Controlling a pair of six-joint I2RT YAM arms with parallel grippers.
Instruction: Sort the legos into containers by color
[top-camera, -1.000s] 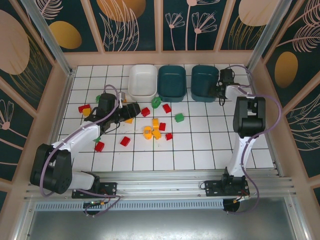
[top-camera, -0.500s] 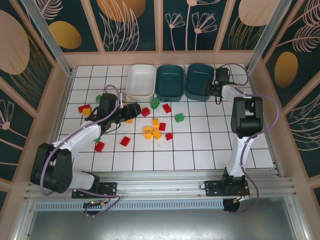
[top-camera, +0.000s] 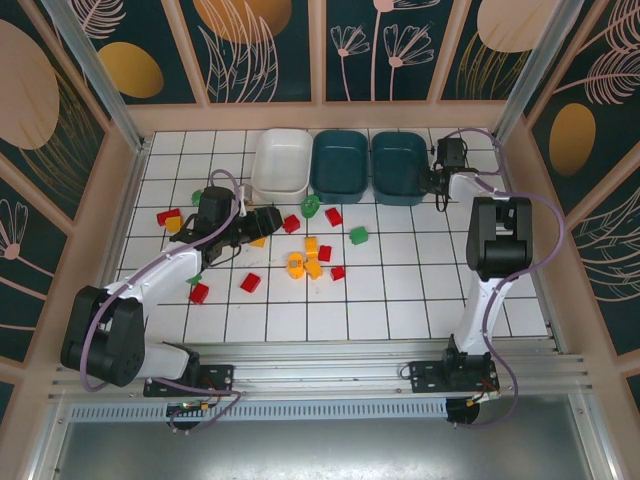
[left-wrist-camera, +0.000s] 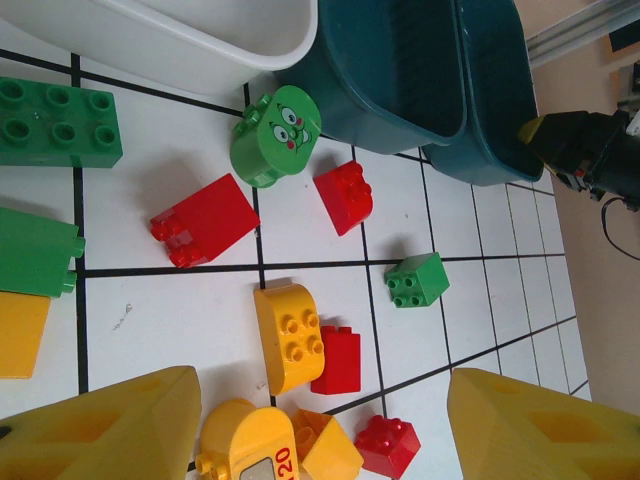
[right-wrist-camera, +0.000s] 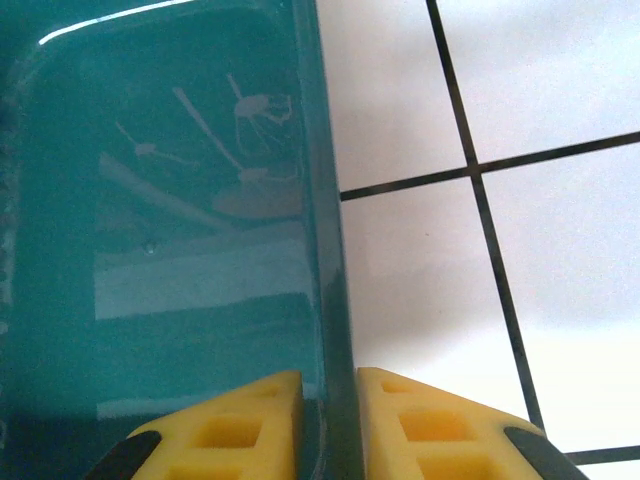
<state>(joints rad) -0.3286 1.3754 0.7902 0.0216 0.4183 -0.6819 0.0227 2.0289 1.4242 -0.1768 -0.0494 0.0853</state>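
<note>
Three containers stand in a row at the back: a white bin (top-camera: 283, 165), a middle teal bin (top-camera: 340, 163) and a right teal bin (top-camera: 398, 165). My right gripper (top-camera: 432, 180) is shut on the right teal bin's side wall (right-wrist-camera: 325, 250), one finger inside and one outside. The legos lie loose on the tiles: a yellow cluster (top-camera: 305, 262), red bricks (top-camera: 250, 283) and a green brick (top-camera: 358, 235). My left gripper (left-wrist-camera: 320, 400) hangs open above a rounded yellow brick (left-wrist-camera: 288, 336), a red brick (left-wrist-camera: 337, 360) and a green brick (left-wrist-camera: 417, 279), holding nothing.
A green face piece (left-wrist-camera: 273, 135) lies just in front of the white bin (left-wrist-camera: 180, 40). A green plate (left-wrist-camera: 58, 122) and two red bricks (left-wrist-camera: 204, 220) lie to the left. A red and a yellow brick (top-camera: 168, 218) sit near the left wall. Wooden walls ring the table.
The right gripper has closed onto the right teal bin's wall. The three bins have slid a little to the left. The left arm has not moved.
</note>
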